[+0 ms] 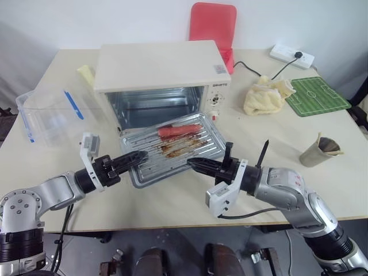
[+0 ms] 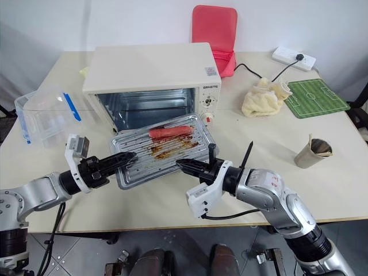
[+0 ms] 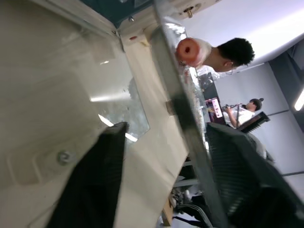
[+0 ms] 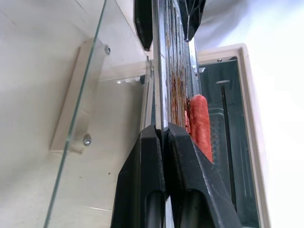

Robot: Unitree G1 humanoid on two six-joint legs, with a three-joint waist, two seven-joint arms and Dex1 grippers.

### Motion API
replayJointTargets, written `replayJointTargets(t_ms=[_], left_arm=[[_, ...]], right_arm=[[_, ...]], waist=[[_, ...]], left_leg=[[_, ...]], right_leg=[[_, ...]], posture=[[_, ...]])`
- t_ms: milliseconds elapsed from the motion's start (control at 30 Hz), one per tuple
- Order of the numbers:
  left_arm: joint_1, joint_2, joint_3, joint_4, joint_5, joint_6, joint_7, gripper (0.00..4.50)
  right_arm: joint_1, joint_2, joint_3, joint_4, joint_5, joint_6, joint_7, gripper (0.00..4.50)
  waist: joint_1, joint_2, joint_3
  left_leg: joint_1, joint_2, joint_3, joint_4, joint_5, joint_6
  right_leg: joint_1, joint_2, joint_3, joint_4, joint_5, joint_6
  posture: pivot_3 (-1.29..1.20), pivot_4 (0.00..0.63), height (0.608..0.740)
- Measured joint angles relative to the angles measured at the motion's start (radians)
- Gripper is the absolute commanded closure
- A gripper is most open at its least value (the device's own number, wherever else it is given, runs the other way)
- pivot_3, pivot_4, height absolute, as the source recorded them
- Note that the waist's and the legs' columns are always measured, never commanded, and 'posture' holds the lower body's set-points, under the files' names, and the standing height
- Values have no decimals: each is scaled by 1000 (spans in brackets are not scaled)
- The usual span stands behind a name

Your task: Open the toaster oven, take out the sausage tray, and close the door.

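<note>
With the door (image 4: 76,95) down, the tray (image 1: 172,150) sits fully out of the oven (image 1: 155,66), its near edge clamped by the right gripper (image 1: 194,163) while the left gripper's (image 1: 140,156) jaws straddle the left edge unclosed, so next comes closing and lifting level.

The cream toaster oven (image 1: 161,72) stands open, its glass door (image 4: 76,118) folded down flat. The ribbed silvery sausage tray (image 1: 172,150), grease-stained, sits over the door, a red sausage at its back.

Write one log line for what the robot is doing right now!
door: open | sausage tray: pulled out over door | right tool: shut on sausage tray's front rim | left tool: straddling tray's left rim
</note>
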Motion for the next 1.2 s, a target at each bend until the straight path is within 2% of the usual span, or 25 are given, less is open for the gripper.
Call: replayJointTargets(t_ms=[100,200,600,833,933,1000,1033,1200], left_arm=[[3,7,-20,0,-31,-5,21,3710],[14,14,-45,0,-77,-14,44,4485],[50,26,-99,13,-136,-65,80,4494],[50,25,-133,38,-135,-78,81,4494],[50,23,-143,40,-134,-79,76,4500],[50,23,-152,40,-134,-78,78,4500],[50,22,-160,40,-133,-78,79,4500],[61,9,-176,40,-134,-81,85,4500]], right_arm=[[6,-2,0,0,1,2,14,4500],[26,-3,0,0,3,3,31,4500],[39,11,9,17,5,4,40,4500],[32,10,13,17,31,43,94,4500],[30,7,13,17,67,78,129,3644],[30,7,13,16,86,91,140,2971],[30,6,13,16,94,94,146,2488],[30,4,12,3,125,112,162,970]], waist=[[0,0,0],[0,0,0],[0,0,0],[0,0,0],[1,0,0],[1,0,0],[1,0,0],[1,0,0]], left_leg=[[0,0,0,0,0,0],[0,0,0,0,0,0],[0,0,1,0,1,0],[0,0,1,0,1,0],[0,0,1,0,1,0],[0,0,1,0,1,0],[0,0,1,0,1,0],[0,0,1,0,1,0]], right_leg=[[0,0,0,0,0,0],[0,0,0,0,0,0],[0,0,1,0,0,0],[0,0,1,0,0,0],[0,0,1,0,0,0],[0,0,1,0,0,0],[0,0,1,0,0,0],[0,0,1,0,0,0]], posture=[[0,150,740],[0,150,740],[0,150,740],[0,150,740],[0,150,740],[0,150,740],[0,150,740],[0,150,740]])
